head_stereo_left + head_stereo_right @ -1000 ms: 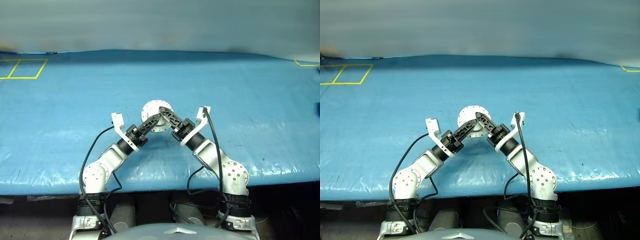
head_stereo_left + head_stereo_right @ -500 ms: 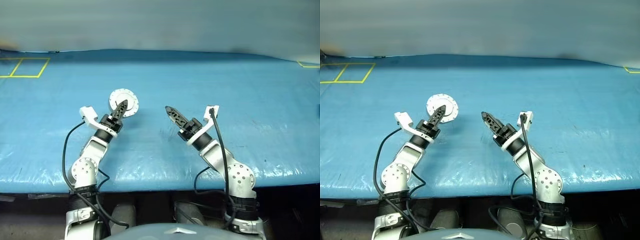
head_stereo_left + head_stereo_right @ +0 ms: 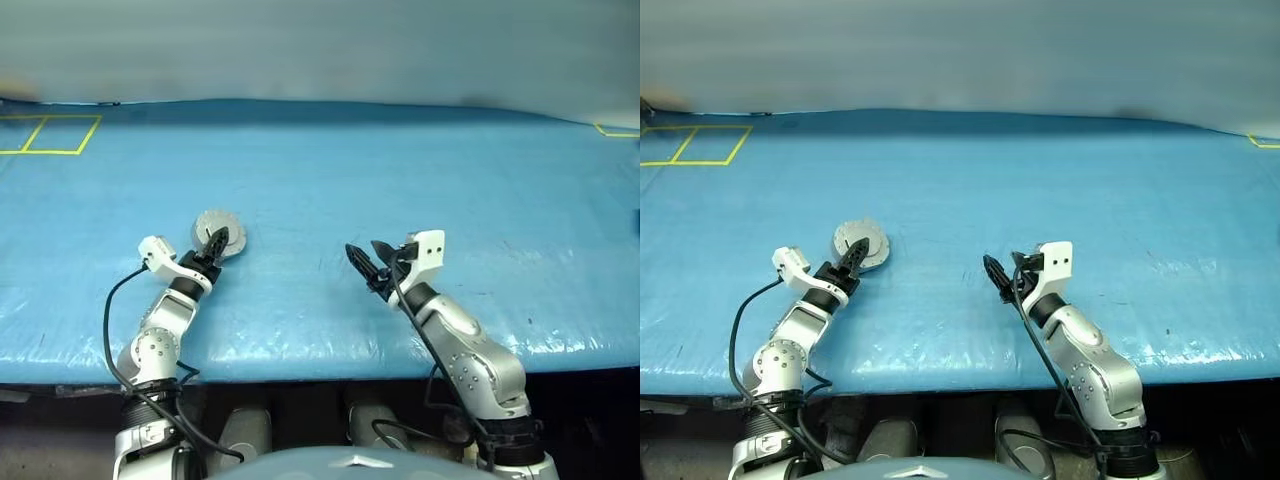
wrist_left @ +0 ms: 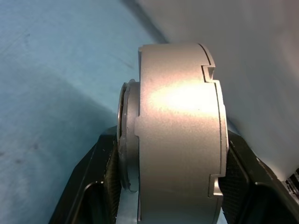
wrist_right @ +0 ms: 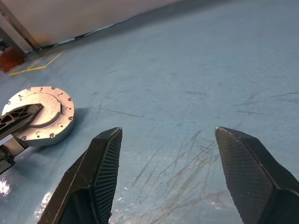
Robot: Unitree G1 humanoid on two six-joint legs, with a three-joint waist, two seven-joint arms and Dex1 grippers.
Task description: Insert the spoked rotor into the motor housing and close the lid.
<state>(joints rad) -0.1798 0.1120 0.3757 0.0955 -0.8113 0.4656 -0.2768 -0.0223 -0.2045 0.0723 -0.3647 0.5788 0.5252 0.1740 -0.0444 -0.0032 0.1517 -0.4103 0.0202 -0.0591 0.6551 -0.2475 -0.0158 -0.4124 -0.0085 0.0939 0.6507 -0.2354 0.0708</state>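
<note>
The motor housing [image 3: 219, 232] is a round silver case with its lid [image 5: 43, 112] closed flat on top, showing a pale face with small holes around the rim. It sits low over the blue table, left of centre; whether it touches the surface I cannot tell. My left gripper [image 3: 214, 243] is shut on it, one black finger [image 4: 105, 158] on each flat face. In the left wrist view the housing [image 4: 177, 130] appears edge-on. My right gripper [image 3: 364, 251] hovers open and empty right of centre, well apart from the housing, its fingers [image 5: 105, 158] spread wide. The spoked rotor is hidden.
The blue covered table [image 3: 400, 170] stretches wide around both arms, with its front edge [image 3: 320, 352] close below them. Yellow tape squares [image 3: 50, 135] mark the far left back corner, and another yellow tape mark [image 3: 615, 128] the far right.
Both grippers were on the housing at the table's centre. The left has carried it left and lower. The right let go, drew back to the right and rolled its wrist.
</note>
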